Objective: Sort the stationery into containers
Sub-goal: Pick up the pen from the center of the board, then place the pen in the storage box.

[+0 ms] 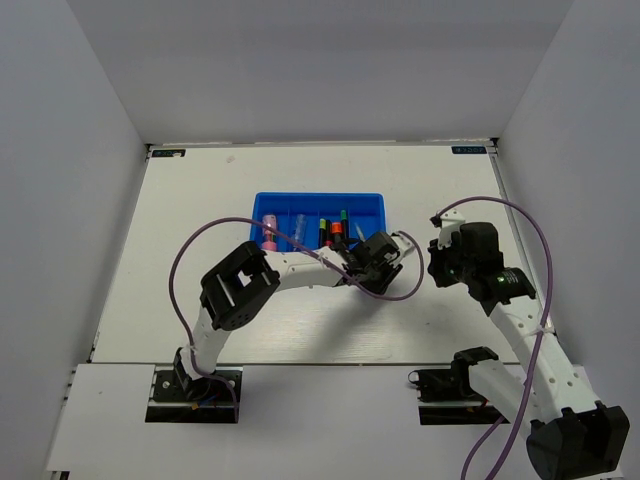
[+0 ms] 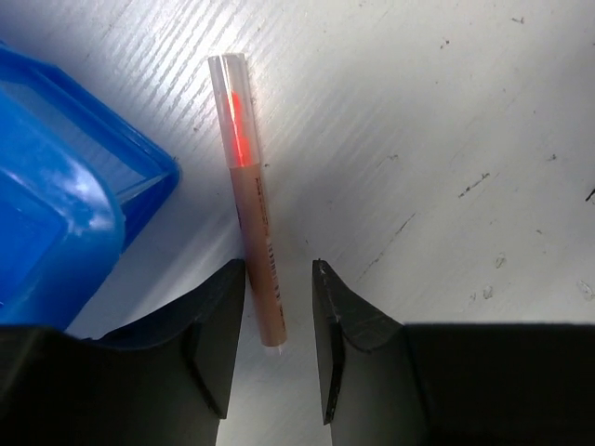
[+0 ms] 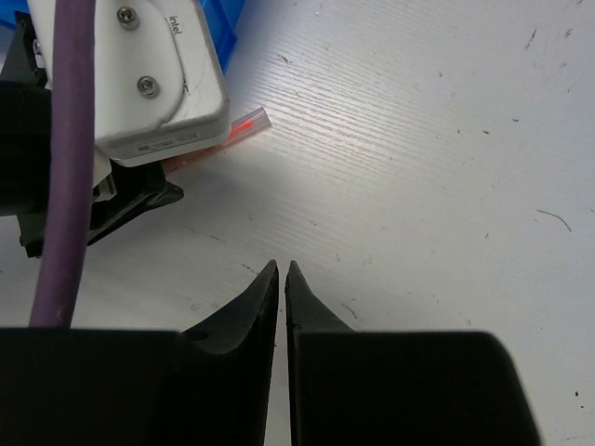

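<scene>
A thin tan stick [image 2: 256,242] with a clear cap showing red inside lies on the white table beside the corner of the blue tray [image 2: 65,195]. My left gripper [image 2: 278,268] straddles the stick's lower end. Its jaws stand apart: the stick is close against the left finger, with a gap to the right one. In the top view the left gripper [image 1: 378,256] sits at the tray's [image 1: 318,198] near right corner. The right gripper [image 3: 282,269] is shut on nothing and hovers over bare table to the right of the stick [image 3: 244,124].
The tray holds a pink tube [image 1: 270,232], a clear-blue tube [image 1: 299,225] and markers with green and orange ends [image 1: 338,228]. The right arm [image 1: 470,262] stands close to the left gripper. A purple cable [image 3: 65,186] crosses the right wrist view.
</scene>
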